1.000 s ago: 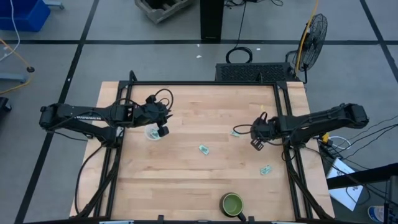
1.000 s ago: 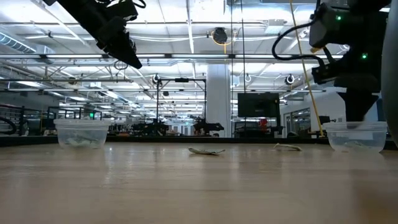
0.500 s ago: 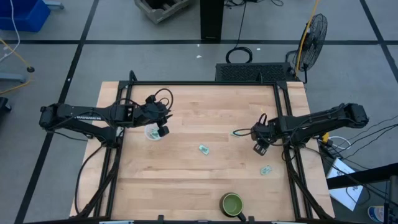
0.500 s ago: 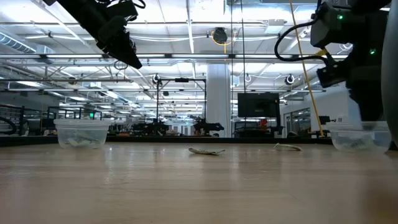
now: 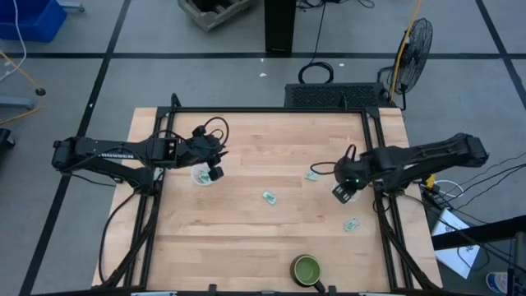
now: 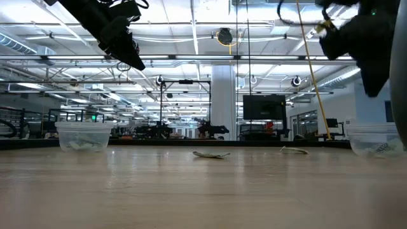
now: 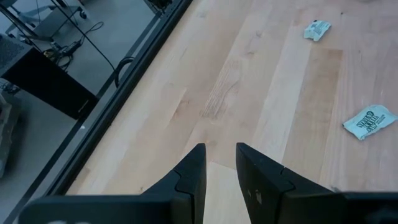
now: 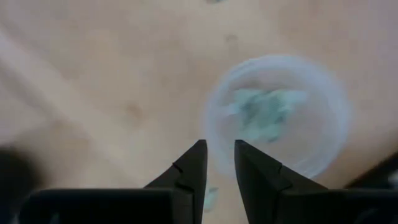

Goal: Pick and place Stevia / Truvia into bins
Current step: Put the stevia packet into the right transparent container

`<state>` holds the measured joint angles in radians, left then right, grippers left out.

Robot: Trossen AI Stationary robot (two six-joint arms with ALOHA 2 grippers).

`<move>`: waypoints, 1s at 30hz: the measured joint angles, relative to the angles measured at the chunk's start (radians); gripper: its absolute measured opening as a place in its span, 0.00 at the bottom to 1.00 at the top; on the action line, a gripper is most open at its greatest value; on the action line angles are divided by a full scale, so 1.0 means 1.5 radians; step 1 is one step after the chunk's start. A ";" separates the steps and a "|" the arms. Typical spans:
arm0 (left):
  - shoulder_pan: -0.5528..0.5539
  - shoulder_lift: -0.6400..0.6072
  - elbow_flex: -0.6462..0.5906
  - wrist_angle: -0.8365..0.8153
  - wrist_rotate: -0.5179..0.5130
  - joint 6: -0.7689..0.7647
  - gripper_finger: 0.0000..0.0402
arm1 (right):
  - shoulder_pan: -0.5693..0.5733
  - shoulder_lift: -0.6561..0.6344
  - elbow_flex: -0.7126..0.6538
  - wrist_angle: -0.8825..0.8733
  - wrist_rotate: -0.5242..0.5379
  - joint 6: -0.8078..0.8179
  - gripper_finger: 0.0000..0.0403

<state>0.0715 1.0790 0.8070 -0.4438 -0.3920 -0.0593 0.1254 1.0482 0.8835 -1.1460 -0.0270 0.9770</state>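
A pale wooden desk [image 5: 246,247] seen from above, with two dark robot arms reaching in from its left and right edges.

The left gripper [image 5: 212,170] hangs over a small clear cup [image 5: 200,176] near the left edge. From above the arm hides part of that cup; the table-level view shows the cup [image 6: 83,135] whole, with pale packets lying inside and the gripper raised well above it. The left wrist camera shows its fingers [image 7: 191,176] nearly together, a thin gap between them, with nothing held.

The right gripper [image 5: 342,191] hangs near the right edge. Its wrist camera looks down on the second cup [image 8: 277,115], which has green and white packets in it. That cup can only partly be made out from above, but stands at the far right in the table-level view [image 6: 375,138]. The right fingers [image 8: 189,171] are also almost closed and empty.

Three sweetener packets lie loose on the wood: one near the desk's middle [image 5: 269,196], one just beside the right gripper toward the far edge [image 5: 312,174], one toward the near right corner [image 5: 352,224]. A green mug [image 5: 306,268] sits at the near edge.
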 joint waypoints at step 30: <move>0.000 0.000 0.000 -0.001 0.000 -0.047 0.24 | 0.405 0.045 -0.251 0.339 -0.102 0.663 0.15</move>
<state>0.0715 1.0790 0.8070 -0.4446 -0.3916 -0.1305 0.7330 1.1156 0.5070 -0.6372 -0.1806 1.9709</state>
